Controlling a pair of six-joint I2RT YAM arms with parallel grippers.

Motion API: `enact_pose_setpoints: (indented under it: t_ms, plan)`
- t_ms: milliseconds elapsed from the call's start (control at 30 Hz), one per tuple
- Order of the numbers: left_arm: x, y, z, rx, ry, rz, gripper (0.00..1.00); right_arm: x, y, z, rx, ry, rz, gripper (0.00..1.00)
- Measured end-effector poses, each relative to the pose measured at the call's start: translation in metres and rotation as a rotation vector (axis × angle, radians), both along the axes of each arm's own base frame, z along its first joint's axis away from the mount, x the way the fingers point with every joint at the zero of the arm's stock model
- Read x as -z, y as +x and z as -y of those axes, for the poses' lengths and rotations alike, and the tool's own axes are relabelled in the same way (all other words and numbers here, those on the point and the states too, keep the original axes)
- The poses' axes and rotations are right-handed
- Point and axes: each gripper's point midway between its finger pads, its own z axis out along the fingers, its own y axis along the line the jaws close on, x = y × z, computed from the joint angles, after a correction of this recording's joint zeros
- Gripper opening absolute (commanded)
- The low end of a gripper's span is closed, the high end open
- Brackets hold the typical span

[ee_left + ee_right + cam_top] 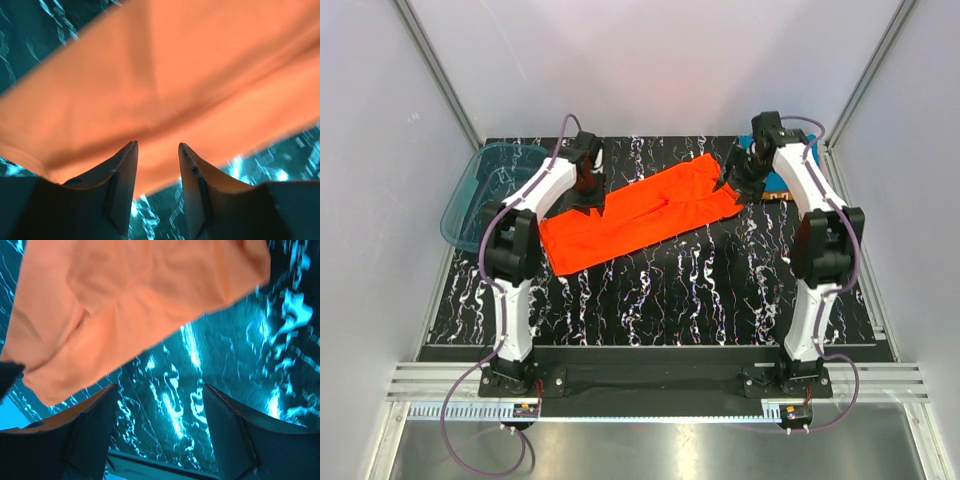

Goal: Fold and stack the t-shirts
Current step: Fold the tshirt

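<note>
Orange-red t-shirt (pixel 640 215) lies flat and slanted on the table (pixel 650 300) in top view, an arm at each end; left wrist: left gripper (pixel 156 147) part open, empty, just over it; right wrist: right gripper (pixel 160 387) wide open, empty, near its corner, so probably fold step, next needs both pinching an edge.

You have bare counter (pixel 700 290) across the whole near half, from side to side; the orange shirt (pixel 645 215) lies slantwise across the far middle; the tub (pixel 485 190) closes off the far left corner; the blue shirt (pixel 783 184) takes the far right corner; between tub and orange shirt the gap is narrow.
</note>
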Motion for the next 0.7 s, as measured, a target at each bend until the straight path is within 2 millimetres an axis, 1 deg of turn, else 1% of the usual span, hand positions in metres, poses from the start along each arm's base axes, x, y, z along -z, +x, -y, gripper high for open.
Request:
enact_pose_setpoints:
  t_ms: [67, 133, 233, 300, 367, 433, 500, 567, 700]
  plan:
    - [0.011, 0.008, -0.004, -0.015, 0.051, -0.014, 0.42, 0.002, -0.02, 0.0, 0.013, 0.012, -0.022, 0.75]
    - [0.021, 0.008, -0.011, -0.028, 0.104, -0.033, 0.43, 0.012, -0.033, 0.001, 0.034, 0.016, -0.062, 0.75]
    - [0.03, -0.002, -0.019, -0.034, 0.172, -0.071, 0.43, 0.036, -0.041, -0.001, 0.076, 0.035, -0.118, 0.73]
    - [0.032, -0.008, -0.022, -0.04, 0.199, -0.088, 0.43, 0.048, -0.045, -0.005, 0.111, 0.064, -0.146, 0.72]
    - [0.036, -0.015, -0.024, -0.044, 0.217, -0.107, 0.43, 0.058, -0.044, -0.01, 0.15, 0.099, -0.156, 0.71]
    - [0.045, -0.024, -0.026, -0.047, 0.227, -0.136, 0.43, 0.068, -0.043, -0.014, 0.188, 0.133, -0.164, 0.71]
    - [0.057, -0.038, -0.029, -0.053, 0.241, -0.183, 0.43, 0.076, -0.039, -0.017, 0.216, 0.156, -0.165, 0.71]
    - [0.067, -0.052, -0.031, -0.053, 0.251, -0.228, 0.43, 0.083, -0.031, -0.02, 0.236, 0.177, -0.155, 0.71]
    - [0.068, -0.067, -0.03, -0.062, 0.236, -0.258, 0.43, 0.102, -0.014, -0.023, 0.247, 0.189, -0.14, 0.71]
